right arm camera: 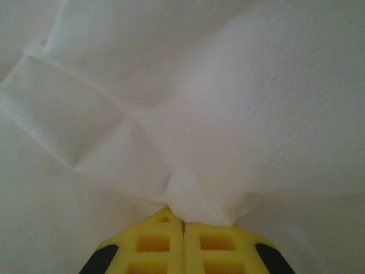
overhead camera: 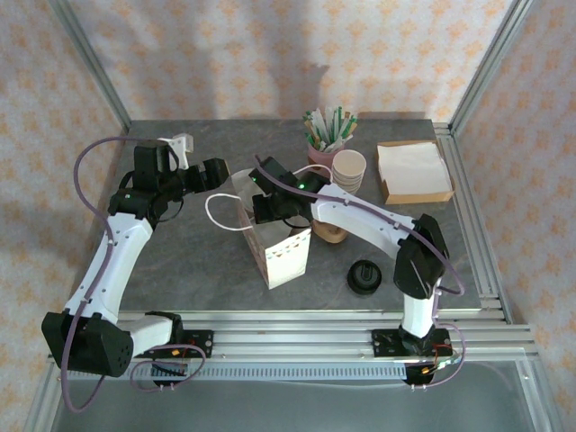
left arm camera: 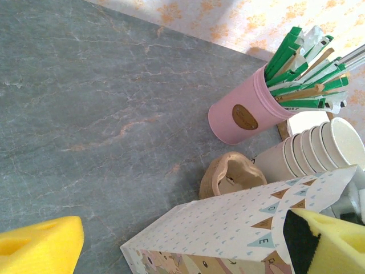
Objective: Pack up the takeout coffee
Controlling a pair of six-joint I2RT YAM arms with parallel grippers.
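The right end effector (right arm camera: 183,225) is clenched on a fold of white paper. I judge this to be a paper napkin; in the top view it sits at the bag's mouth. The left end effector (overhead camera: 214,175) is released, its fingers (left arm camera: 40,248) wide apart, just beside the bag. A black round object stands on the worktop (overhead camera: 198,261), apart from the bag, near the right arm's base.

The bag is light and is held by neither end effector, so a pull could tip it, drag it or tear the paper. If the right end effector lets go, the napkin may fall into the bag. The right arm passes close to the stack of paper cups (overhead camera: 349,169) and the pulp carrier (overhead camera: 329,232), so a wide swing could knock them.
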